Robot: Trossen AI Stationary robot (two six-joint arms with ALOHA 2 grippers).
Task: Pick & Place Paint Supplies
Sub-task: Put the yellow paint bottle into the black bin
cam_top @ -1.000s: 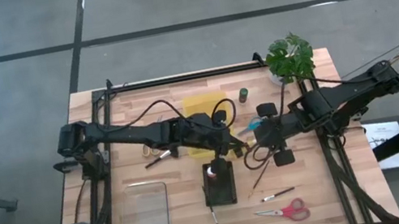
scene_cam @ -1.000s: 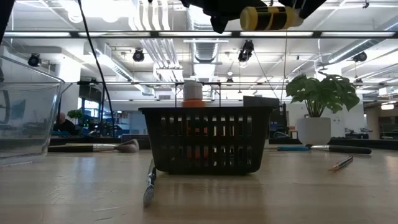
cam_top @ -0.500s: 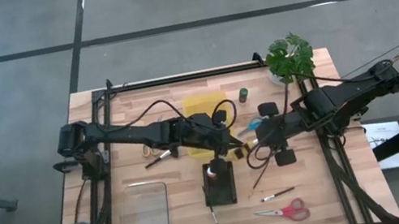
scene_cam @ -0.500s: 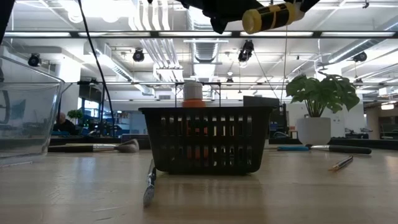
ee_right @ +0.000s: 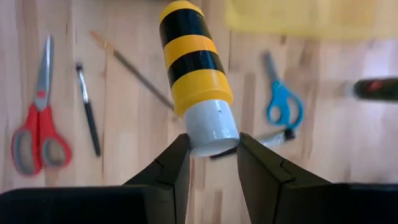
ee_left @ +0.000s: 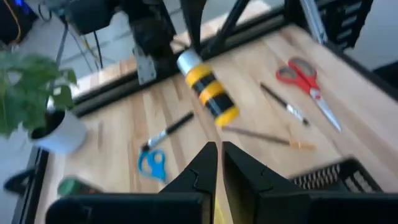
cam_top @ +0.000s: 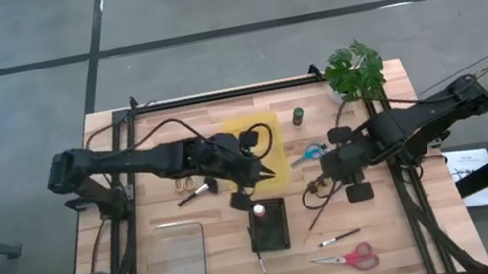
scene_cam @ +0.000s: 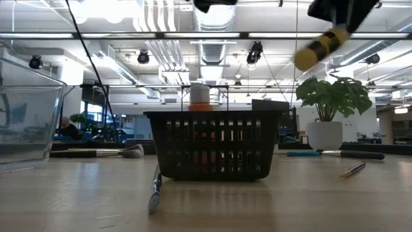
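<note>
A yellow-and-black striped paint bottle (ee_right: 193,59) with a white top is in my right gripper (ee_right: 212,149), above the table to the right of the black basket (cam_top: 268,225). It also shows in the low view as the tilted bottle (scene_cam: 320,46) and in the left wrist view as the bottle (ee_left: 206,87). A white-topped orange-red bottle (scene_cam: 199,95) stands inside the basket (scene_cam: 215,145). My left gripper (ee_left: 219,163) is shut and holds nothing, hovering just beyond the basket's far left corner (cam_top: 259,166). A broad brush (cam_top: 196,193), thin brushes (cam_top: 340,238) and a green-topped bottle (cam_top: 298,115) lie on the table. My right gripper pinches the bottle's white top (ee_right: 211,127) between its two fingers (ee_right: 168,168). It comes from the table's right, slanting down, and the bottle runs on beyond the fingertips along their line. The bottle is lifted clear and tilted, with its yellow bottom end (scene_cam: 304,60) lowest.
Red scissors (cam_top: 346,259) lie near the front, blue scissors (cam_top: 306,155) under the right arm. A yellow sheet (cam_top: 252,136), a potted plant (cam_top: 355,72) and a clear tub (cam_top: 178,266) sit around the basket. One thin brush (cam_top: 262,265) lies at the basket's near side.
My right gripper has carried the striped bottle toward the table's right edge, away from above the basket. The bottle has tipped from level to slanting, yellow end down. My left arm has drawn back toward the table's left edge and has almost left the low view.
</note>
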